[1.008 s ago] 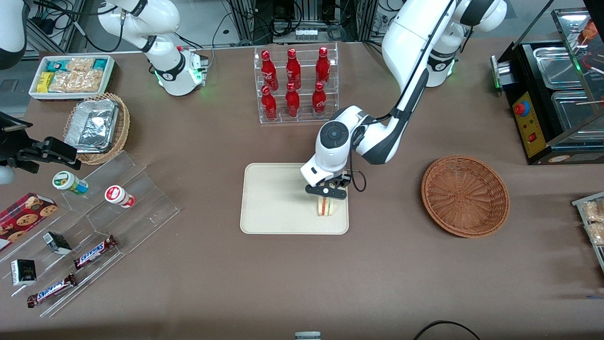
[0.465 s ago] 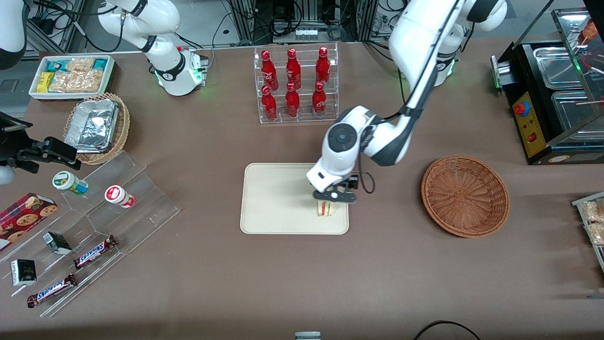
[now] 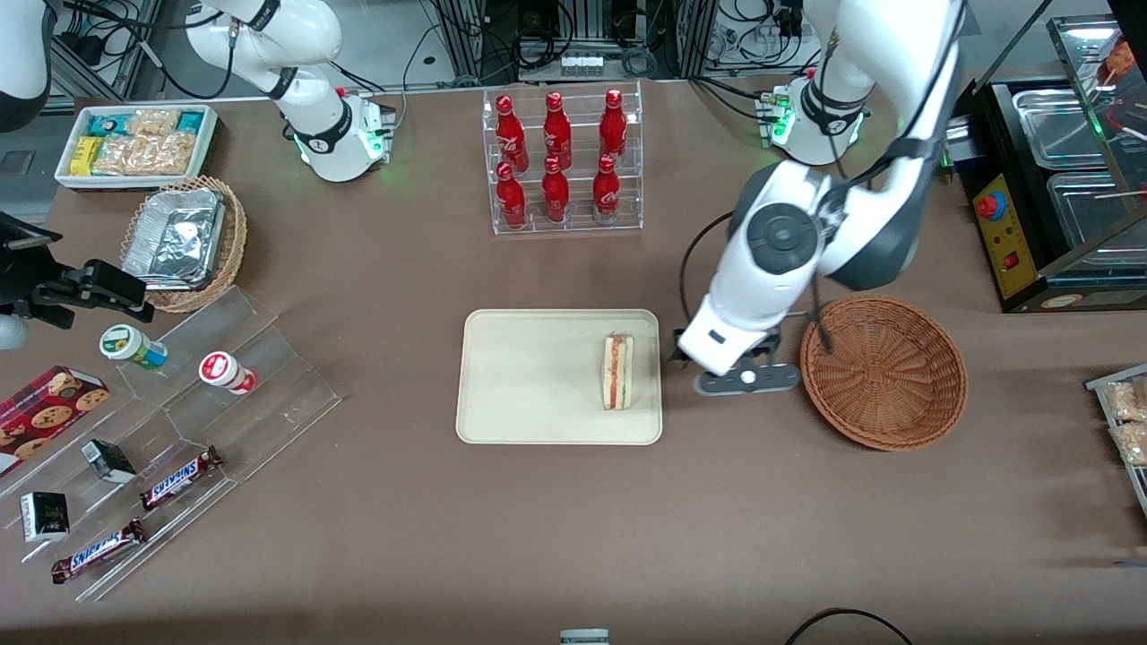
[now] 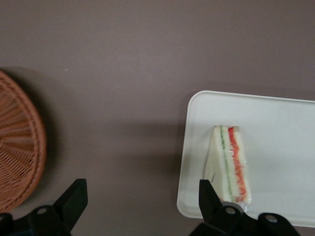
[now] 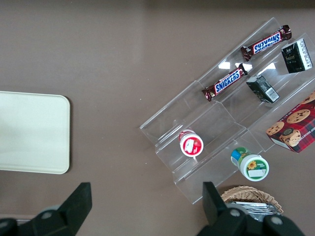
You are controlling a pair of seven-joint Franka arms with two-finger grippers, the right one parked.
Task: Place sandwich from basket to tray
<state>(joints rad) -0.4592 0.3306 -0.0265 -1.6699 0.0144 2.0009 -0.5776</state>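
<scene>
The sandwich (image 3: 617, 372) lies on the cream tray (image 3: 529, 376), near the tray's edge toward the working arm's end, its red, orange and green layers showing. It also shows in the left wrist view (image 4: 229, 164) on the tray (image 4: 275, 147). The reddish-brown basket (image 3: 883, 372) is empty; its rim shows in the left wrist view (image 4: 19, 152). My left gripper (image 3: 730, 372) hangs above bare table between tray and basket, open and empty (image 4: 142, 196), apart from the sandwich.
A clear rack of red bottles (image 3: 560, 161) stands farther from the front camera than the tray. A black appliance (image 3: 1048, 179) is at the working arm's end. Snack shelves (image 3: 170, 430), a tan foil basket (image 3: 184, 242) and a white bin (image 3: 139, 143) lie toward the parked arm's end.
My left gripper has let go of the sandwich, risen and swung off the tray toward the basket. The sandwich stays on the tray, now fully visible.
</scene>
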